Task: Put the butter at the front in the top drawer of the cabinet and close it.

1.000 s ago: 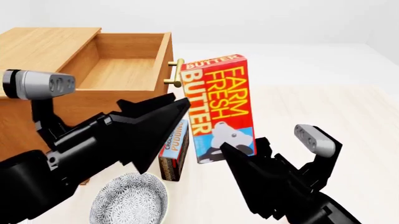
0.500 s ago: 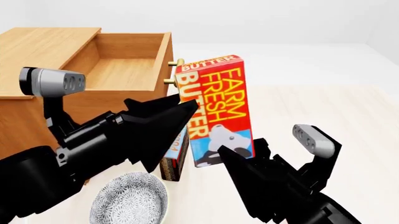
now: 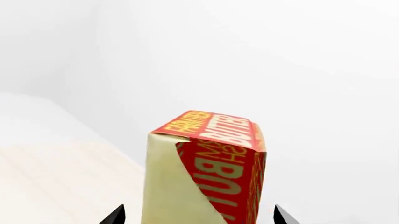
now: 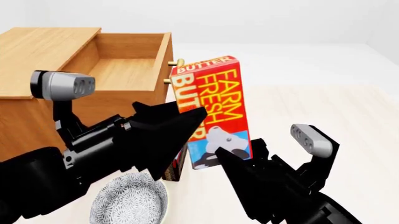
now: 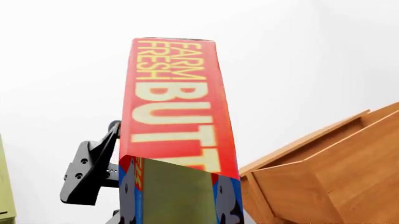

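Note:
The butter (image 4: 215, 107) is a red carton held upright in the air by my right gripper (image 4: 237, 149), which is shut on its lower end. It stands just right of the open top drawer (image 4: 159, 60) of the cabinet (image 4: 37, 46), hiding most of the brass handle (image 4: 178, 64). My left gripper (image 4: 187, 122) is open at the carton's left side. In the left wrist view the carton (image 3: 212, 172) sits between its spread fingertips (image 3: 117, 217) with gaps on both sides. The right wrist view looks up the carton (image 5: 177, 107) with the drawer (image 5: 324, 172) beside it.
A patterned grey bowl (image 4: 131, 198) lies on the floor in front of the cabinet. The chocolate pudding box (image 4: 179, 163) stands behind my left gripper, mostly hidden. The left arm's wrist camera (image 4: 62, 85) rises in front of the cabinet's face.
My left gripper has moved right and closer around the carton's left side. The carton has shifted slightly left, toward the drawer, still held by my right gripper.

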### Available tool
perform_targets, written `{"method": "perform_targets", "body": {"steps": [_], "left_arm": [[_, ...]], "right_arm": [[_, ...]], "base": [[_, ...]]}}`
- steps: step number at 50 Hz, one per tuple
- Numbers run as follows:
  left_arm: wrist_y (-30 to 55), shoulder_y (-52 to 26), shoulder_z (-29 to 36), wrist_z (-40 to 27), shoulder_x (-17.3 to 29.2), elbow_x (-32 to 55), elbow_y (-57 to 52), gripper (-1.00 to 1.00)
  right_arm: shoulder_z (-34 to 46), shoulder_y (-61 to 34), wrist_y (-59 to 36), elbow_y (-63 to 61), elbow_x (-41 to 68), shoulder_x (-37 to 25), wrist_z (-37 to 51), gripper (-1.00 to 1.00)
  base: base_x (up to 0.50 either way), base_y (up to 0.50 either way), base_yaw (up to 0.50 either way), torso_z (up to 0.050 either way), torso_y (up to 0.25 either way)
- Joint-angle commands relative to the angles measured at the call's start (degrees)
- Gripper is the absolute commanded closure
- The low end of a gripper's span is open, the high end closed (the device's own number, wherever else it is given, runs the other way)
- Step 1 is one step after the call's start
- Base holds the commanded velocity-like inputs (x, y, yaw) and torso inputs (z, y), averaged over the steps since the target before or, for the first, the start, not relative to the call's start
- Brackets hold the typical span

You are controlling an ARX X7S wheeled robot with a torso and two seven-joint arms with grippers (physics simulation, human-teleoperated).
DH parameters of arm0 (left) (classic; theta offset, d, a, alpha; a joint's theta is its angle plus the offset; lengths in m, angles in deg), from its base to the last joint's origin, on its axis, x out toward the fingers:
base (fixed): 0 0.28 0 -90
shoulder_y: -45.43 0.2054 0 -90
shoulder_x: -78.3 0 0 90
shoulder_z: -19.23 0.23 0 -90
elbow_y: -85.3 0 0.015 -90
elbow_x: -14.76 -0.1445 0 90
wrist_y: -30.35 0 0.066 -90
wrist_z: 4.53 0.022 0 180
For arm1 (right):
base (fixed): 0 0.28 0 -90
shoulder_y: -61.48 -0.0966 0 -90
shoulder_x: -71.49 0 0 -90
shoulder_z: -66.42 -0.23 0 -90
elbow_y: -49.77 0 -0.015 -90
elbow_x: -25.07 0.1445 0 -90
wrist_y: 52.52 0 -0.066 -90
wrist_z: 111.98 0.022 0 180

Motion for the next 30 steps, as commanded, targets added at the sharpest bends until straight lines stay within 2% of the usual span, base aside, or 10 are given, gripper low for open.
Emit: {"method": "perform_targets", "body": {"steps": [1, 26, 27, 30], "left_arm": [[0.2, -0.5, 0.6, 0.2, -0.2, -0.3, 0.3, -1.0], [1.4, -3.2, 3.8, 1.1, -2.3, -1.8, 2.4, -1.0], [1.4, -3.3, 3.8, 1.0, -2.4, -1.8, 2.4, 1.0], [1.3, -3.3, 3.8, 0.8, -2.4, -1.6, 2.4, 1.0]], "right_arm": [[-0.5, -0.6, 0.3, -0.8, 1.5, 0.1, -1.1, 1.0], [-0.2, -0.2, 0.5, -1.3, 2.1, -0.6, -1.1, 1.0], [-0.2, -0.2, 0.5, -1.3, 2.1, -0.7, -1.1, 1.0], [-0.1, -0.4, 0.5, -1.3, 2.2, -0.6, -1.0, 1.0]], "base": [[0.0, 0.0, 0.0, 0.01, 0.0], [0.0, 0.0, 0.0, 0.0, 0.001], [0.0, 0.0, 0.0, 0.0, 0.01], [0.0, 0.0, 0.0, 0.0, 0.0]]}}
